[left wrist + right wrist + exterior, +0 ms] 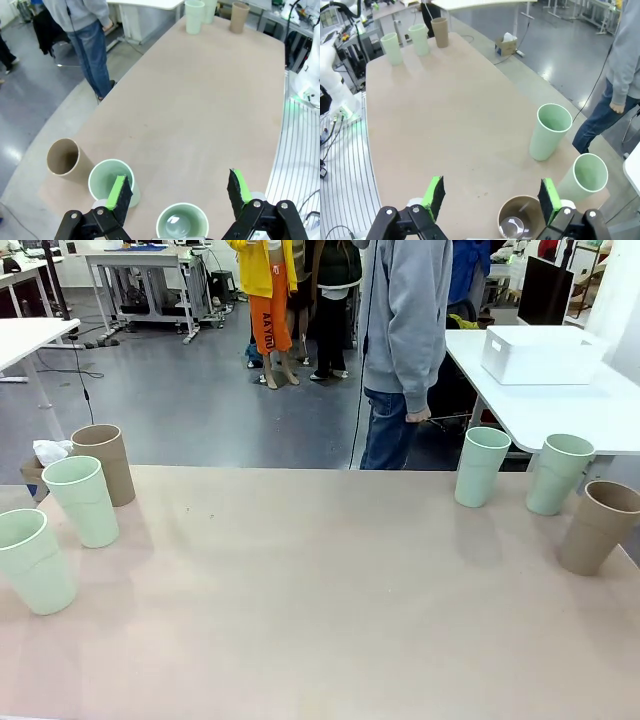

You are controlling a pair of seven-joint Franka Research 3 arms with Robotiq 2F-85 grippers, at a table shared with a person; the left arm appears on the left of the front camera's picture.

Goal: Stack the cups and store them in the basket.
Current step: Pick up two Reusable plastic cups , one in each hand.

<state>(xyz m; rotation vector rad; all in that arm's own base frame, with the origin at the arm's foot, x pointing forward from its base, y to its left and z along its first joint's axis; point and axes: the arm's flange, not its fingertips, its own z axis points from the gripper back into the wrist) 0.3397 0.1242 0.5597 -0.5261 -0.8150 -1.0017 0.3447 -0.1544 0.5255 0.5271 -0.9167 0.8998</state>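
Cups [85,500] stand in threes at both ends of the table [320,610]; the basket [542,355] sits beyond its far right corner. Left gripper [178,186] gapes empty above a mint cup [181,223] on the table. Right gripper [491,189], jaws wide, hangs above a tan cup [522,220] on the table.

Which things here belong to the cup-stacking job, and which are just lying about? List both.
Job:
left brown cup
left middle mint cup
left near mint cup
right far mint cup
right middle mint cup
right brown cup

Lying about:
white basket, on the side table
cardboard box on the floor
tissues in it
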